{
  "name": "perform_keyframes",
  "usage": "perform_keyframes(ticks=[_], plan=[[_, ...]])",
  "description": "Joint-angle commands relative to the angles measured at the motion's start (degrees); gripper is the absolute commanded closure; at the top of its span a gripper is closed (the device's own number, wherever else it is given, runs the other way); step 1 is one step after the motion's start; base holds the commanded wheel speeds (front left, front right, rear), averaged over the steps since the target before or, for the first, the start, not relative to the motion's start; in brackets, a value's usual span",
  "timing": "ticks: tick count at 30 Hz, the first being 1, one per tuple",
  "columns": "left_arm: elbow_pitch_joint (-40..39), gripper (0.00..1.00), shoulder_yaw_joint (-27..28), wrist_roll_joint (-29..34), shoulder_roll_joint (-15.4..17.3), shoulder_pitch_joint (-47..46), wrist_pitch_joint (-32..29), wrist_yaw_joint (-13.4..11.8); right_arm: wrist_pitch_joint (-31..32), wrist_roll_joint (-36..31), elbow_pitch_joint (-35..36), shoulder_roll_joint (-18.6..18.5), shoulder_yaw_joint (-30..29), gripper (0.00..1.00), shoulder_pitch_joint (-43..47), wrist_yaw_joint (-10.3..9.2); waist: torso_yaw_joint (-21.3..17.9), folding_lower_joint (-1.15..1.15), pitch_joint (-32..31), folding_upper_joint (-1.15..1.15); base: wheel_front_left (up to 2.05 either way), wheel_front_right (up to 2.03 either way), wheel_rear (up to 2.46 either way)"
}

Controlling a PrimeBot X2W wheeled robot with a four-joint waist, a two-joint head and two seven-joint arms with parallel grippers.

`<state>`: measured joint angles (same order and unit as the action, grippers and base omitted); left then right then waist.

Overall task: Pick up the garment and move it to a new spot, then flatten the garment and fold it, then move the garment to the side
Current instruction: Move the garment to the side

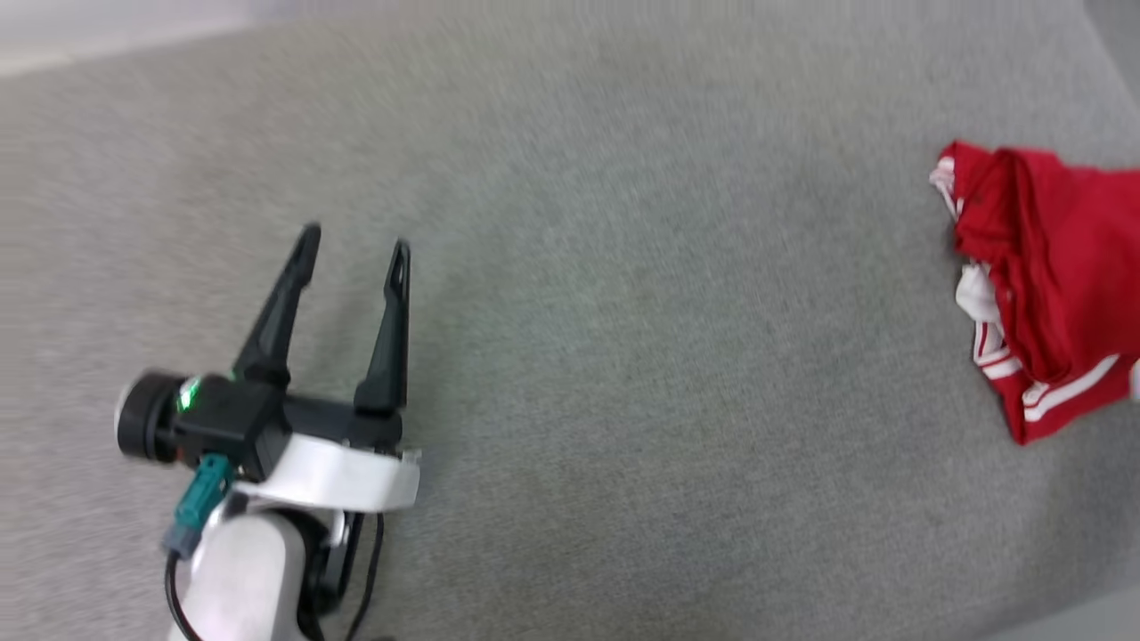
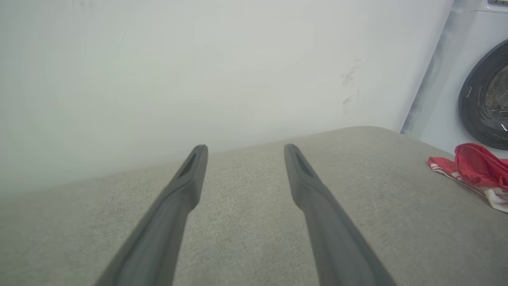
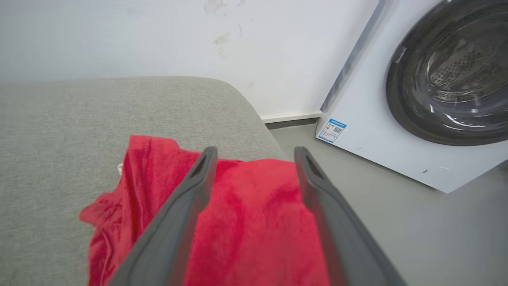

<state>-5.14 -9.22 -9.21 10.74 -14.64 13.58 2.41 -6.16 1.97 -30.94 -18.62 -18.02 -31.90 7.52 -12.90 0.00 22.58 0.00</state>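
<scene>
Grey fabric covers the bench (image 1: 570,374), which stands against a pale wall (image 2: 198,59); a white washing machine (image 3: 377,131) with a dark round door sits on the floor (image 3: 416,230) past the bench's rounded corner. Left gripper (image 1: 354,240): at the lower left of the head view, jaws spread wide with nothing between them, over bare fabric and well apart from the garment (image 1: 1042,267). Garment: a crumpled red heap with white parts and red-and-white stripe trim, lying at the bench's right edge, partly cut off by the head view's border. Right gripper (image 3: 256,150): jaws spread wide and gripping nothing, directly over the red cloth, which shows between and to the left of the two fingers. Whether those fingers touch the cloth cannot be told.
</scene>
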Motion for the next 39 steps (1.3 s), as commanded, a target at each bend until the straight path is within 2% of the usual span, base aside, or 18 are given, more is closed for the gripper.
perform_keyframes(ticks=[1, 12, 23, 31, 39], plan=[[0.81, 0.0, 0.44, -0.64, -0.47, 2.45, 0.35, -1.01, 0.43, 0.77, 3.23, 1.9, 0.44, 0.0, 3.91, -0.06, 3.07, 0.0, -5.71, 0.0, 0.0, 0.0, 0.0], [4.8, 0.0, 3.91, -3.53, -1.34, 10.37, 1.24, -3.52, 5.86, 2.4, 19.61, 10.31, 5.72, 0.0, 20.98, -0.06, 8.36, 0.0, -13.58, 0.0, 0.0, 0.0, 0.0], [9.63, 0.0, 6.76, -4.35, 0.16, 14.55, 1.53, -4.33, 8.37, 4.31, 29.3, 12.64, 12.71, 0.0, 28.45, -0.06, 12.32, 0.0, -19.42, 0.0, 0.0, 0.0, 0.0], [12.39, 0.0, 5.77, -4.96, -0.08, 18.74, 1.58, -3.59, 10.09, 4.26, 35.02, 14.22, 14.77, 0.0, 36.04, -0.06, 12.06, 0.0, -24.25, 0.0, 0.0, 0.0, 0.0], [13.12, 0.0, 6.12, -5.05, 0.66, 19.05, 1.62, -3.83, 10.58, 3.97, 39.03, 15.01, 15.88, 0.0, 37.91, -0.06, 11.31, 0.0, -25.29, 0.0, 0.0, 0.0, 0.0]])
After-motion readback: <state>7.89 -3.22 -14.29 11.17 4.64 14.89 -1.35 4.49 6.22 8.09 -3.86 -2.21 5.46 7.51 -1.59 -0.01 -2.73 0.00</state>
